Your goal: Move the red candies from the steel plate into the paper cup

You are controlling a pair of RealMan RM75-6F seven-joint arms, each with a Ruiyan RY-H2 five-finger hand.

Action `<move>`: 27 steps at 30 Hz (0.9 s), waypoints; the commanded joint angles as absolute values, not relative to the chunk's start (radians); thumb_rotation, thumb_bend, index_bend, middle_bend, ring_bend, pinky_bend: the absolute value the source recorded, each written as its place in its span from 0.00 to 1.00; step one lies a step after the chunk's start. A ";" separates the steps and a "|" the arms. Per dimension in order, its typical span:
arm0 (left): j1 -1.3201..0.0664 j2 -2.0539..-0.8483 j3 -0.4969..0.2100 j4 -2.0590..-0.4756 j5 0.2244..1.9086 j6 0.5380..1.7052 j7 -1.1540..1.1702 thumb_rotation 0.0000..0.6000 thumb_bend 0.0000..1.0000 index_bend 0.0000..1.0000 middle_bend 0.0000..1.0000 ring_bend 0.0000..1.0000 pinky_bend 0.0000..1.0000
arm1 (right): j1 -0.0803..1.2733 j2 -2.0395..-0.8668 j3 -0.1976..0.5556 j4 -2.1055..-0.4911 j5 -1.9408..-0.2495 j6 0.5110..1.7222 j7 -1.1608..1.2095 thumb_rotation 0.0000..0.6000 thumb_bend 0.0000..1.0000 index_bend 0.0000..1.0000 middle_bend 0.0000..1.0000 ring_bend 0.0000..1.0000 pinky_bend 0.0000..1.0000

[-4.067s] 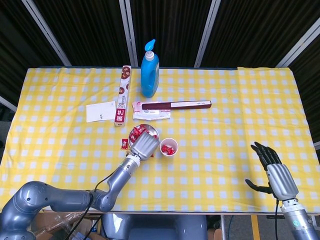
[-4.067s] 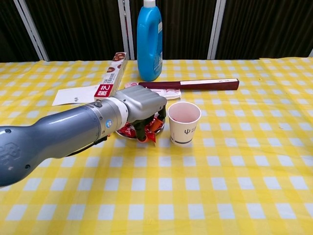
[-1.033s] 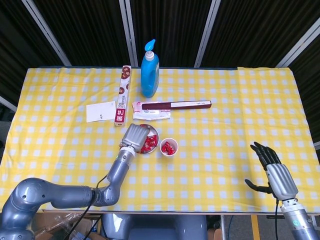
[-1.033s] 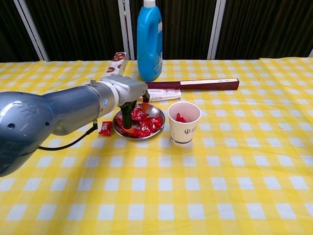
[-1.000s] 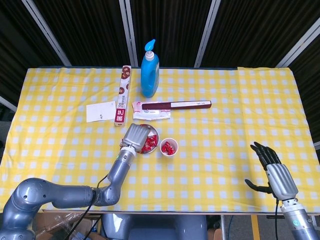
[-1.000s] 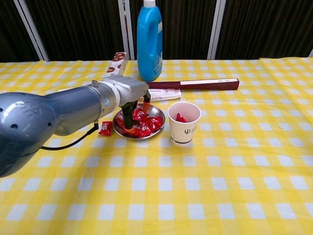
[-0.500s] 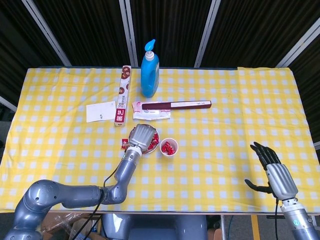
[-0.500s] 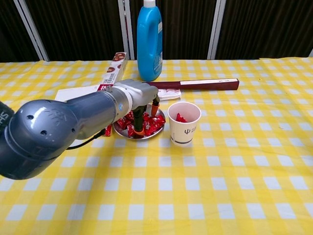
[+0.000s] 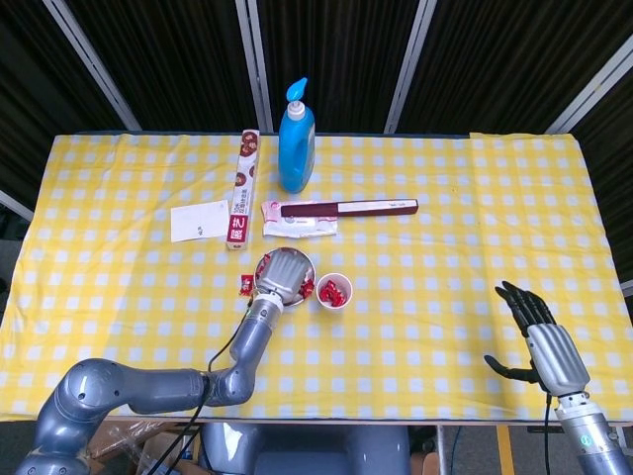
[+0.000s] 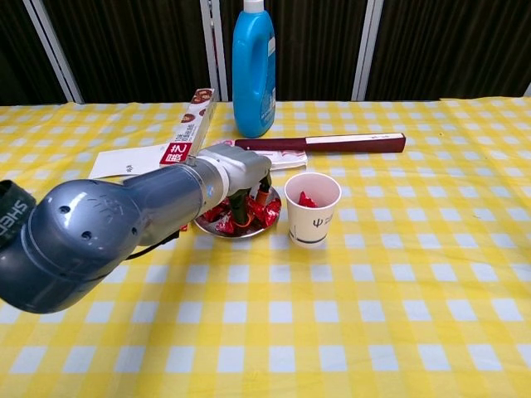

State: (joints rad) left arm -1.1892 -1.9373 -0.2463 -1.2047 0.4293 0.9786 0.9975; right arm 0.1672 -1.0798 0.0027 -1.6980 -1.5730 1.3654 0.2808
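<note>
The steel plate (image 9: 259, 267) (image 10: 211, 225) lies at mid-table, mostly covered by my left hand (image 9: 284, 272) (image 10: 236, 177). The hand's fingers curl down among the red candies (image 10: 264, 211) on the plate; whether they hold one is hidden. Just right of the plate stands the white paper cup (image 9: 334, 292) (image 10: 313, 209) with red candies (image 9: 334, 289) (image 10: 305, 200) inside. One stray candy (image 9: 242, 285) lies on the cloth left of the plate. My right hand (image 9: 541, 341) hangs at the lower right above the table, fingers apart, holding nothing.
A blue pump bottle (image 9: 296, 139) (image 10: 254, 70) stands behind the plate. A long snack box (image 9: 243, 188) (image 10: 188, 133), a white card (image 9: 198, 221) (image 10: 124, 162) and a dark red case (image 9: 348, 208) (image 10: 332, 142) on a white packet (image 9: 297, 224) lie around it.
My left hand has shifted slightly over the plate and its fingers are still down among the candies. The right hand has not moved.
</note>
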 commanded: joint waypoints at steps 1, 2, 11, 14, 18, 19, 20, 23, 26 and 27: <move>-1.180 -1.922 -0.243 -1.225 0.439 0.990 0.994 1.00 0.48 0.49 0.82 0.90 0.97 | 0.167 -1.080 0.002 -1.698 -1.574 1.366 0.280 1.00 0.28 0.00 0.00 0.00 0.00; -1.176 -1.914 -0.242 -1.237 0.443 0.997 0.993 1.00 0.48 0.49 0.82 0.90 0.97 | 0.167 -1.080 0.002 -1.698 -1.574 1.366 0.280 1.00 0.28 0.00 0.00 0.00 0.00; -1.148 -1.816 -0.250 -1.367 0.477 1.058 0.988 1.00 0.48 0.50 0.82 0.90 0.97 | 0.166 -1.081 0.002 -1.700 -1.575 1.368 0.273 1.00 0.28 0.00 0.00 0.00 0.00; -1.142 -1.774 -0.258 -1.425 0.486 1.081 0.992 1.00 0.48 0.50 0.82 0.90 0.97 | 0.165 -1.083 0.002 -1.698 -1.574 1.369 0.272 1.00 0.28 0.00 0.00 0.00 0.00; -1.142 -1.728 -0.270 -1.494 0.494 1.103 1.001 1.00 0.48 0.50 0.82 0.90 0.97 | 0.165 -1.083 0.003 -1.699 -1.574 1.370 0.269 1.00 0.28 0.00 0.00 0.00 0.00; -1.145 -1.717 -0.276 -1.513 0.495 1.108 1.003 1.00 0.48 0.50 0.82 0.90 0.97 | 0.165 -1.084 0.003 -1.699 -1.574 1.371 0.269 1.00 0.28 0.00 0.00 0.00 0.00; -1.147 -1.711 -0.280 -1.525 0.496 1.112 1.004 1.00 0.48 0.50 0.82 0.90 0.97 | 0.165 -1.084 0.003 -1.699 -1.574 1.371 0.268 1.00 0.28 0.00 0.00 0.00 0.00; -1.158 -1.694 -0.298 -1.565 0.504 1.122 1.008 1.00 0.48 0.50 0.82 0.90 0.97 | 0.164 -1.084 0.003 -1.699 -1.574 1.372 0.267 1.00 0.28 0.00 0.00 0.00 0.00; -1.174 -1.689 -0.310 -1.596 0.502 1.127 1.015 1.00 0.48 0.50 0.82 0.90 0.97 | 0.164 -1.085 0.004 -1.699 -1.573 1.373 0.267 1.00 0.28 0.00 0.00 0.00 0.00; -1.178 -1.691 -0.313 -1.601 0.501 1.128 1.016 1.00 0.48 0.50 0.82 0.90 0.97 | 0.164 -1.084 0.004 -1.699 -1.572 1.373 0.267 1.00 0.28 0.00 0.00 0.00 0.00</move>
State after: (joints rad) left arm -1.1709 -1.6929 -0.3065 -1.5933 0.5011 1.1243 1.0124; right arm 0.1636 -1.0843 0.0044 -1.6993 -1.5722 1.3729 0.2676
